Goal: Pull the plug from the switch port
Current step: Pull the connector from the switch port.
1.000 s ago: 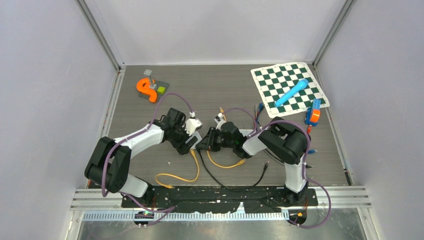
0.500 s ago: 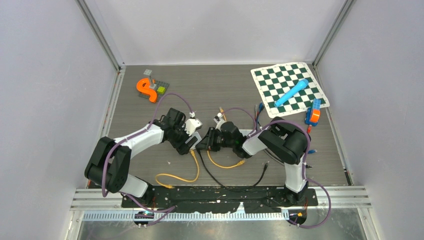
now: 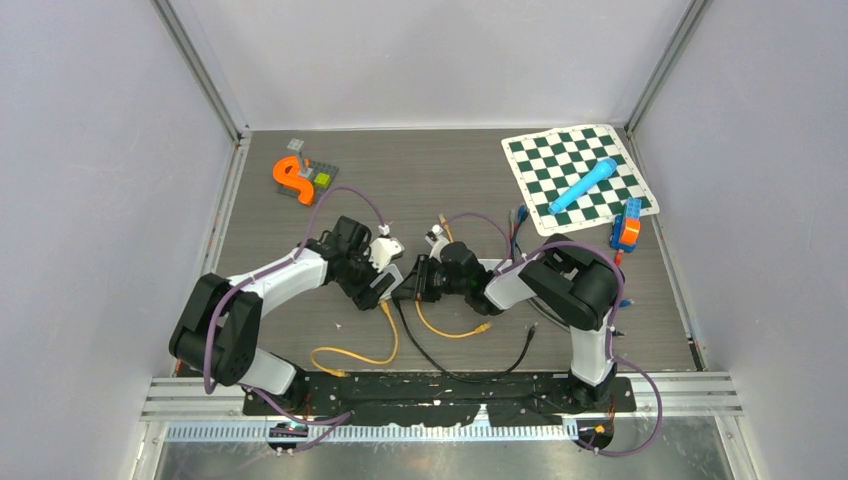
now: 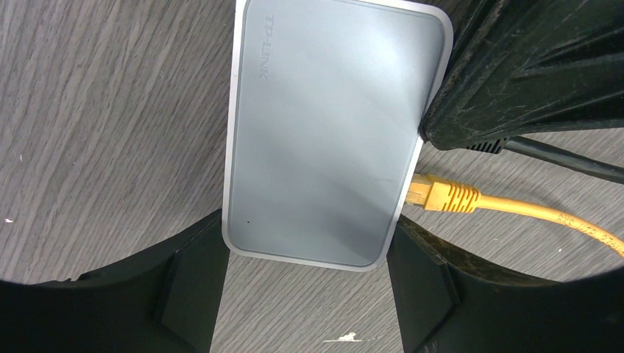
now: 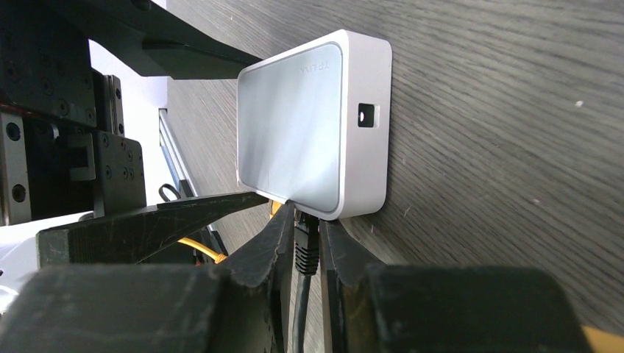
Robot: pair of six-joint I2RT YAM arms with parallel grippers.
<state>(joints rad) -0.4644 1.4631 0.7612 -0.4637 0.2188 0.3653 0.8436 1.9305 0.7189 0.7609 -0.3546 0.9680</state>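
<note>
Clamping the switch [image 4: 331,132] between the left fingers [image 4: 188,294], matte black and blocky, pressed one to each long side at the end of that smooth, pale grey, round-cornered box. Lying flat on the dark, wood-grained surface [image 4: 96,110], lettered face up. Pinching the plug [image 5: 306,246], a small ribbed black moulding, tight between the coarse-textured right fingers [image 5: 268,246], closed on it from both sides, with the plug's tip meeting the port edge of the switch just past the fingertips. Showing a glossy yellow connector [image 4: 441,195] with a ridged boot at that same edge, just beside the right fingers, thin cable trailing off across the surface.
</note>
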